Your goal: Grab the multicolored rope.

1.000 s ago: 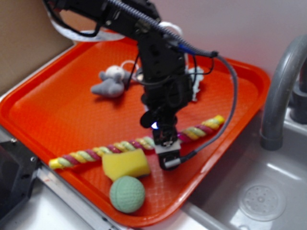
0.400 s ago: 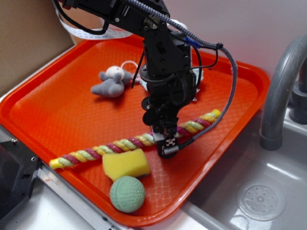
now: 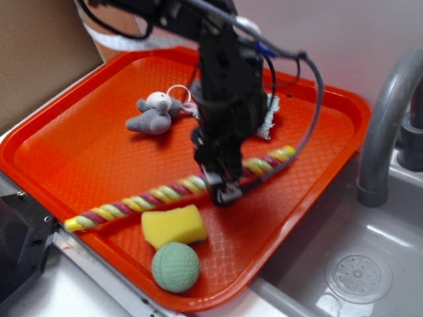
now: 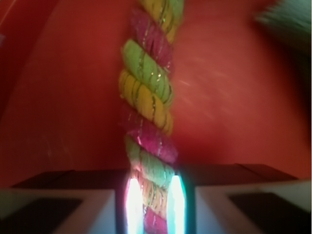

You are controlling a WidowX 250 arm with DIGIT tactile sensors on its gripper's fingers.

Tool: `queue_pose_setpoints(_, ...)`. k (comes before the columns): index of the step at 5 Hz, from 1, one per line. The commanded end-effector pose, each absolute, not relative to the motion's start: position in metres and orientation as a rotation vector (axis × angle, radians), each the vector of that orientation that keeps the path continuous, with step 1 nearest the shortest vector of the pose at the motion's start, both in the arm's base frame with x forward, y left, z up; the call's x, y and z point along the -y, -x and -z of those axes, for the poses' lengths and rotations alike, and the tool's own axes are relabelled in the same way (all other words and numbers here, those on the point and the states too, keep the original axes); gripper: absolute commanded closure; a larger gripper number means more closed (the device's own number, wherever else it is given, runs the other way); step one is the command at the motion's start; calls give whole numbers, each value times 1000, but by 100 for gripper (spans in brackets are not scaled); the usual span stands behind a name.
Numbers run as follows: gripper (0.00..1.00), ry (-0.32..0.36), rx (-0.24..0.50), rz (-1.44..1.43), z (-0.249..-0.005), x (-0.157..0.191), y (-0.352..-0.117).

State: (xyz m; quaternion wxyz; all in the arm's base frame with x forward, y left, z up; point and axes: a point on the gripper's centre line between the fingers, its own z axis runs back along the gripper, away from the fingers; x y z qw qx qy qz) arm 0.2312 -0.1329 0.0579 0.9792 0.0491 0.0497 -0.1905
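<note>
The multicolored rope (image 3: 145,199), twisted in yellow, magenta and pale green, stretches across the orange tray (image 3: 66,152) from the front left edge to the right middle. My gripper (image 3: 221,188) is shut on the rope near its middle. In the wrist view the rope (image 4: 146,92) runs straight up from between my jaws, pinched tight at my gripper (image 4: 152,204). The rope's right part looks raised a little off the tray; its left end rests near the tray's rim.
A yellow sponge (image 3: 173,225) and a green ball (image 3: 175,266) lie just in front of the rope. A grey plush mouse (image 3: 153,113) and a pale cloth (image 3: 268,119) lie behind the arm. A grey tap (image 3: 386,119) and sink (image 3: 360,274) are to the right.
My gripper has closed on the rope and moved slightly up and back, drawing the rope away from the sponge; the rope's right part has shifted with it.
</note>
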Motion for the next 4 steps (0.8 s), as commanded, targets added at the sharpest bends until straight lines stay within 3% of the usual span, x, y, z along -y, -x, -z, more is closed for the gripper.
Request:
queue_pose_setpoints(1, 100, -7, 107, 65, -176, 73, -242)
queue_pose_setpoints(2, 100, -27, 180, -76, -220, 42, -230)
queue_pose_setpoints(3, 100, -30, 225, -159, -235, 27, -222)
queue_pose_setpoints(4, 100, 23, 253, -169, -232, 22, -221)
